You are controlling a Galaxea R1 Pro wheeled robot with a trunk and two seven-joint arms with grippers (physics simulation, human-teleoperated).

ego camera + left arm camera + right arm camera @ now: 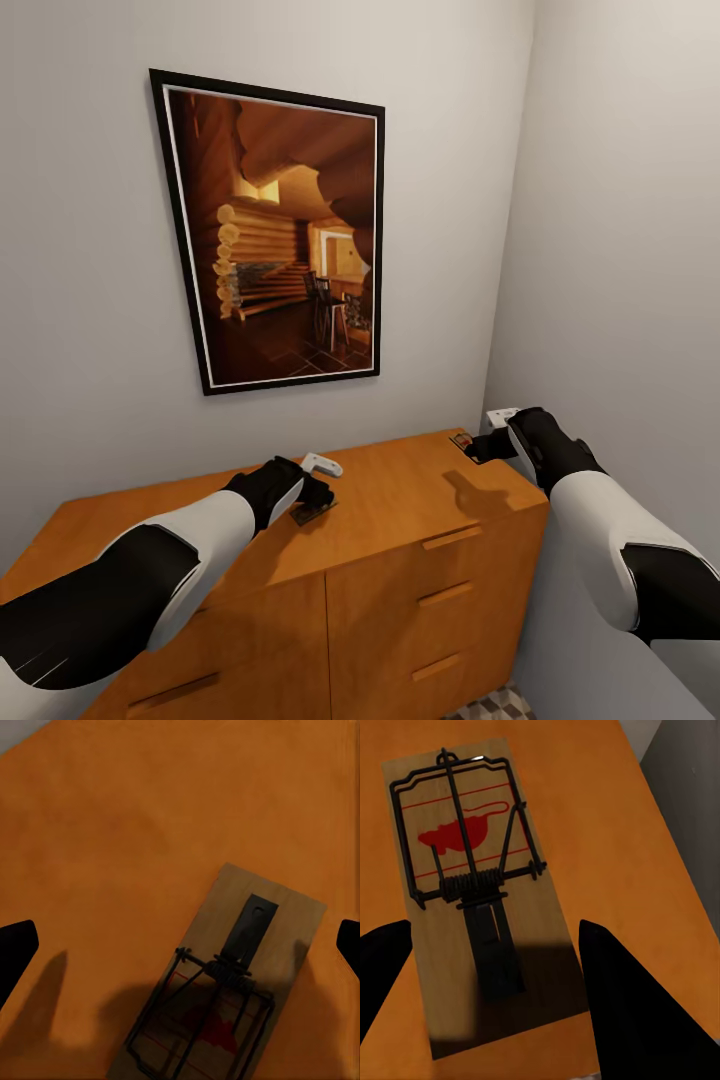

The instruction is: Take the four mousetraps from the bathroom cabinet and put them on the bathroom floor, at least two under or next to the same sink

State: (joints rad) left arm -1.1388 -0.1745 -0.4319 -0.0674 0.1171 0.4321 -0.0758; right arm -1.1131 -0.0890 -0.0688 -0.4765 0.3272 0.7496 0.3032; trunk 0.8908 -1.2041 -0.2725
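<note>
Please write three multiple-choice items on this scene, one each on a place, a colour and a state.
1. Where does the mousetrap by the right gripper lie?
A. cabinet top, near the corner by the wall
B. floor
C. in a drawer

2. What colour is the cabinet?
A. white
B. orange-brown
C. grey

3. How do the left gripper's jaws stand?
A. shut on a trap
B. open, astride a trap
C. holding a handle

Key: 1 A, the head view shows it at the far right corner. 2 B, seen in every view. 3 B, fingertips stand wide of the mousetrap.

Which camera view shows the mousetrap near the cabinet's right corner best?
The right wrist view: the mousetrap lies whole and close, wire and red print clear. The head view shows it tiny beside the right tool. The left wrist view shows a different one.
</note>
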